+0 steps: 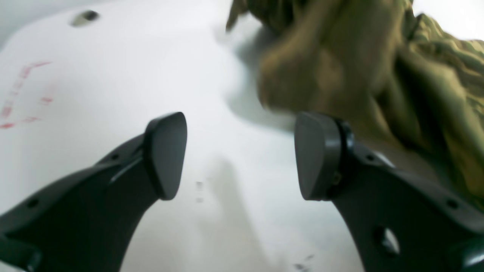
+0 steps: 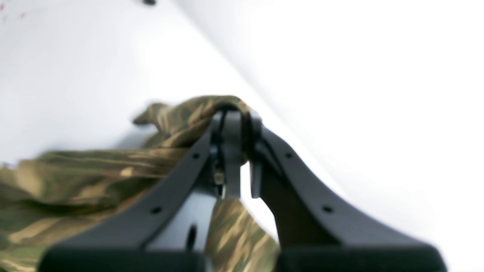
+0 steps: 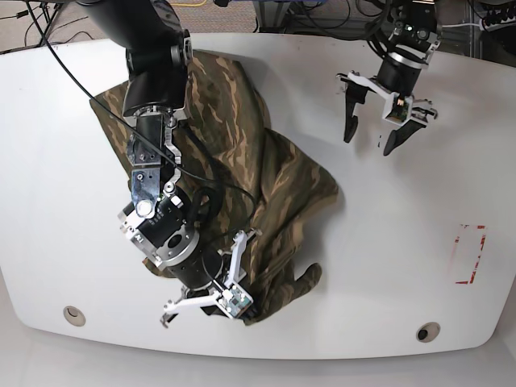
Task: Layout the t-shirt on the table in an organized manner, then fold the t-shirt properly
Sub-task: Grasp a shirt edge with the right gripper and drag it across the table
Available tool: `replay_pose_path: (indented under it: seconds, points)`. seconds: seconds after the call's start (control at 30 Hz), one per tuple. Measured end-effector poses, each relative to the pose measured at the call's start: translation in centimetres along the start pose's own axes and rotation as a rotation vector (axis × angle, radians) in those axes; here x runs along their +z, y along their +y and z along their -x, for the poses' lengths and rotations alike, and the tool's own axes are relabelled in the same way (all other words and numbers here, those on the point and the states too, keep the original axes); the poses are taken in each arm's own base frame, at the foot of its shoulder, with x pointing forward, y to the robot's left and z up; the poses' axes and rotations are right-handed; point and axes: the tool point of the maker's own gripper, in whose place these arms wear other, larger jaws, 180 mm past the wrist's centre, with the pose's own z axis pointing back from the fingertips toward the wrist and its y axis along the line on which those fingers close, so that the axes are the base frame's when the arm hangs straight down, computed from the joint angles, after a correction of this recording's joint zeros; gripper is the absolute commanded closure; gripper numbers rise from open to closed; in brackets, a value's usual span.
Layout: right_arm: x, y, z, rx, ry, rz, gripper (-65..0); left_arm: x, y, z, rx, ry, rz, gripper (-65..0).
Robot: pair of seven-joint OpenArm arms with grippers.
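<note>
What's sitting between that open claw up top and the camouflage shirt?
Nothing: in the base view only bare white table separates the open left gripper from the t-shirt.

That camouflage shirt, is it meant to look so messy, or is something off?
The t-shirt lies crumpled and bunched on the table, not spread flat. The right gripper pinches one edge of it; the left gripper hangs open, apart from the cloth. Nothing looks torn.

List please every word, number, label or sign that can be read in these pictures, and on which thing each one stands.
None can be read.
Red marking on the table: only an outlined rectangle, no letters visible; blurred in the left wrist view.
The t-shirt: camouflage print only.
Small dark specks on the table: too blurred to read.
</note>
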Motion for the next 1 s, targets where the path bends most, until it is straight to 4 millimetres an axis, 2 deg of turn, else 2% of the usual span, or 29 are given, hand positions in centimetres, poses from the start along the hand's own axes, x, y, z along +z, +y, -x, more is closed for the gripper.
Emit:
replay_pose_path:
  seconds: [0.3,0.6,0.83,1.0]
  points:
    - [0.5,-3.3,-5.3,0.072,-0.108,0.072,0.0,-2.0,-5.5,-1.2,0.019,-0.012,0.159,-41.5]
    - [0.9,-5.9,-9.3,0.124,-0.182,0.126,0.0,-2.9,-10.5,-1.3,0.018,0.031,0.295,-41.5]
    - [1.3,-7.1,-11.2,0.149,-0.213,0.154,0.0,-3.3,-12.7,-2.8,0.166,0.003,0.380,-41.5]
    - [1.6,-8.1,-12.3,0.169,-0.203,0.179,0.0,-4.5,-12.6,-0.9,0.224,0.066,0.381,-41.5]
